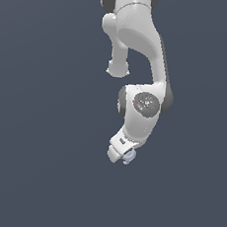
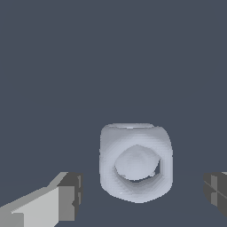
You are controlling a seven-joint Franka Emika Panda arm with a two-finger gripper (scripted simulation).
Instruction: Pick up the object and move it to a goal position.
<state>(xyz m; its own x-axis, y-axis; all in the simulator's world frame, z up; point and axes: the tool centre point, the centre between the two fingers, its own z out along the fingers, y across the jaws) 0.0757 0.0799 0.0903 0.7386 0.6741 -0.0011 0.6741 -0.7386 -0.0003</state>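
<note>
Seeing gripper [image 2: 142, 195] spread wide, I held nothing; object [image 2: 136, 162] sat between fingers [image 2: 71, 195], clear gap each side, touching neither. Ring face looked toward wrist camera. In exterior view, object [image 1: 128, 158] lay at fingertips.

Flat, even, dim render; coarse, pixelated edges; no cast shadows.

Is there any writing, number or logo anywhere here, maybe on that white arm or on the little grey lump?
None can be read. The white arm is plain; a dark speckled disc on it has tiny dots too small to tell. The object has only a ring-like face, no marks. The gripper fingers are bare.
</note>
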